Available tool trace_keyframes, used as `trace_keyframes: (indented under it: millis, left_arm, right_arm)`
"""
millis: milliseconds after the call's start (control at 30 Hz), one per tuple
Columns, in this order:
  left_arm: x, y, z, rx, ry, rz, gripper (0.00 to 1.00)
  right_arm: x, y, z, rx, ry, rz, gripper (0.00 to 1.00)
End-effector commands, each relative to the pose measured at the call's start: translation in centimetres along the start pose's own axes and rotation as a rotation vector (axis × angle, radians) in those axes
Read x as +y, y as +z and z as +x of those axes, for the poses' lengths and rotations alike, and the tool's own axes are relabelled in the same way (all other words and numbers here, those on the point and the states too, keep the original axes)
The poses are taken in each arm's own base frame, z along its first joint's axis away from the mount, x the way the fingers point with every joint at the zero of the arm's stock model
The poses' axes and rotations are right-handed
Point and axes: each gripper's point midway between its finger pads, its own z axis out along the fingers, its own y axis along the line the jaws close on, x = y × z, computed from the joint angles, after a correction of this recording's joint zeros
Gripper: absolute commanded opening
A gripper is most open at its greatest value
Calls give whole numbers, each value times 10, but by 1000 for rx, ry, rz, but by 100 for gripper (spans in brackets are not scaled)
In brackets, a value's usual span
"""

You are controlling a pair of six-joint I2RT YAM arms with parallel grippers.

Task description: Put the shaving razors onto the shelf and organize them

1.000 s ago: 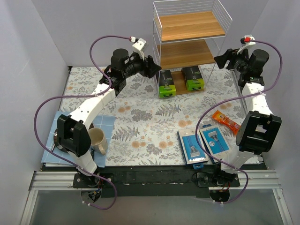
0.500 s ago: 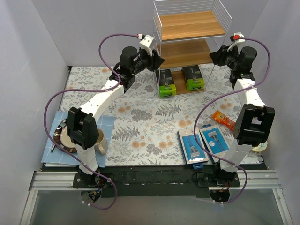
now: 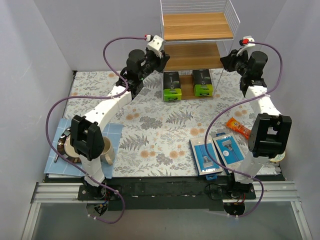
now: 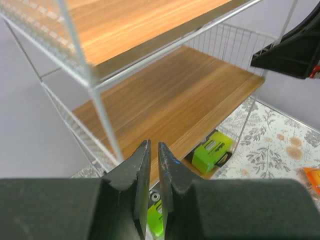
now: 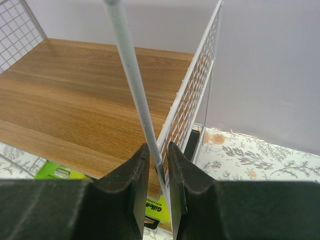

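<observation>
Blue razor packs (image 3: pixel 204 156) (image 3: pixel 229 148) are lying flat on the table at the near right, side by side and just touching, long sides running near to far with a slight lean. An orange packet (image 3: pixel 241 129) is sitting just beyond them. I am seeing both pincers at the far end instead, up against the shelf (image 3: pixel 200 26), so the packs are well apart from either one and lie back toward the bases. They are much closer to the right arm's base, so I am judging that arm the natural one to fetch them.

I am watching the right pincer (image 5: pixel 159 149) clamping a front corner post (image 5: pixel 132 75) of the shelf; the wire is running straight down between its fingers. The left pincer (image 4: pixel 153 146) is drawn nearly together with only a thin slit showing. The other front post (image 4: pixel 102 117) is passing just left of its fingers, and I cannot tell whether any wire is pinched.

On the shelf, two green boxes (image 3: pixel 171 87) (image 3: pixel 202 83) are standing on the bottom board; the two upper boards are showing only wood.
</observation>
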Motion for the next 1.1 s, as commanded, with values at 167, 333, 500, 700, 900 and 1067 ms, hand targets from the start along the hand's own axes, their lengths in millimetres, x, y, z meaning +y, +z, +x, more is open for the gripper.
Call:
trace_keyframes:
  millis: [167, 333, 500, 700, 900, 1067]
  left_arm:
    - [22, -30, -65, -141, 102, -151, 44]
    - [40, -45, -67, -113, 183, -240, 68]
    - [52, -69, -60, -52, 145, -210, 67]
    - [93, -75, -51, -47, 76, -228, 65]
    - [89, -54, -46, -86, 50, -52, 62]
    - [64, -42, -40, -84, 23, 112, 61]
  right_arm:
    - [84, 9, -19, -34, -41, -205, 27]
    - [80, 10, -19, -33, -54, -185, 29]
    - [77, 7, -19, -36, -57, -176, 29]
    - [74, 7, -15, -29, -56, -166, 29]
    - [72, 9, -14, -20, -55, -156, 29]
    - [69, 8, -16, -22, -64, -142, 29]
